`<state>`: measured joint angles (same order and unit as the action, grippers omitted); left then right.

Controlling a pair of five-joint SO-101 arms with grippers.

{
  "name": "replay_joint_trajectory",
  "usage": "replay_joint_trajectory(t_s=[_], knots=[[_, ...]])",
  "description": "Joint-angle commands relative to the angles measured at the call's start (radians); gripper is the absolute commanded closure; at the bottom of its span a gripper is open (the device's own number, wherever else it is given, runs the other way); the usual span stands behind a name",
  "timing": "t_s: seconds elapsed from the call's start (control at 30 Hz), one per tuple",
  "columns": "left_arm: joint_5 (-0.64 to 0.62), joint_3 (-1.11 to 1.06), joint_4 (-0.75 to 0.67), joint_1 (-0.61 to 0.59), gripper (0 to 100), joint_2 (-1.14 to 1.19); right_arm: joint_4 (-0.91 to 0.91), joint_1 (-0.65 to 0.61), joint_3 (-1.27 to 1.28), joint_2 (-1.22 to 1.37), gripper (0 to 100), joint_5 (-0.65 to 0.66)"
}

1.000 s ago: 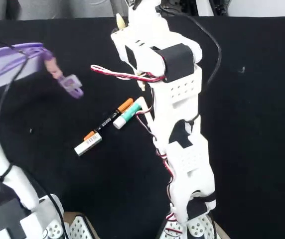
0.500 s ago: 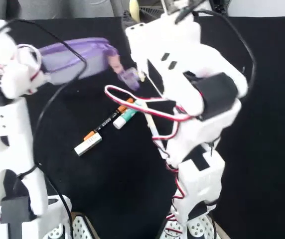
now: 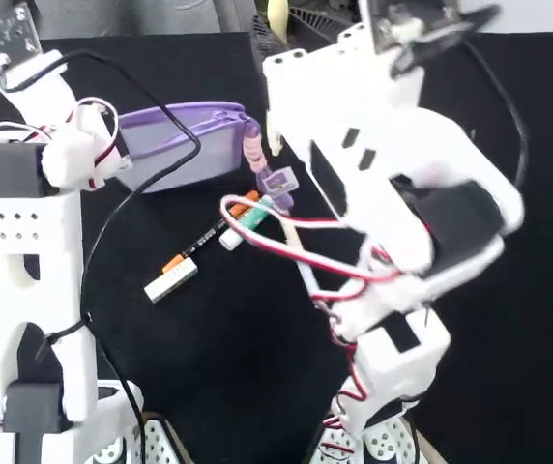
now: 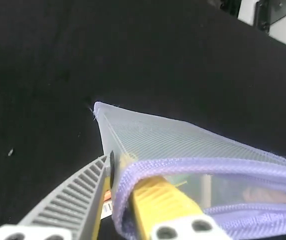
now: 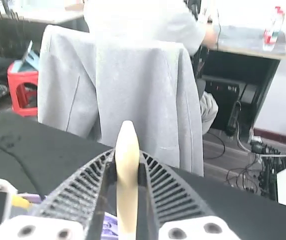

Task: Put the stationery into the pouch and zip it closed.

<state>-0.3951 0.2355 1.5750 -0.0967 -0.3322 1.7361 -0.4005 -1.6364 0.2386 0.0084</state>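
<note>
The black tabletop [image 3: 509, 145] runs under both arms. Beyond its far edge you have a grey jacket [image 5: 123, 90] draped over a chair back, with a red stool [image 5: 22, 85] beside it.

Your left gripper [image 4: 114, 164] is pinching the pouch [image 4: 183, 142] at one end of its mouth. The yellow finger [image 4: 155, 197] sits inside the purple zip edge, and the grey ribbed finger [image 4: 70, 197] presses from outside. The mouth gapes open. The pouch is toward the far edge, left of the middle, and I cannot tell whether it is clear of the surface. At its other end, a pink strap with a lilac tag [image 3: 278, 182] reaches down among the pens.

Your right gripper [image 5: 127, 165] is raised above the far edge and clamped on a cream-coloured stick [image 5: 127, 145]. The stick's rounded tip pokes out past the fingertips.

Near the middle of the tabletop, a black marker with orange ends [image 3: 209, 235] lies on a slant. A green-and-white stick [image 3: 247, 221] touches its far end. A white block [image 3: 171, 279] lies just beside its near end, toward the near edge.
</note>
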Motion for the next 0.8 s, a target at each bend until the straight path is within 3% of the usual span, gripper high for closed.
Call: replay_joint_trajectory(t_s=[0.0,0.43,0.77], knots=[[-0.011,-0.039,-0.057,0.008,97,-0.018,0.035,0.008,0.096,-0.116,98.8,-0.008],[-0.009,-0.061,-0.054,0.008,97,-0.018,0.031,-0.149,0.305,-0.265,98.8,0.005],[-0.008,-0.062,-0.051,0.007,97,-0.018,0.032,-0.155,0.321,-0.266,98.8,0.003]])
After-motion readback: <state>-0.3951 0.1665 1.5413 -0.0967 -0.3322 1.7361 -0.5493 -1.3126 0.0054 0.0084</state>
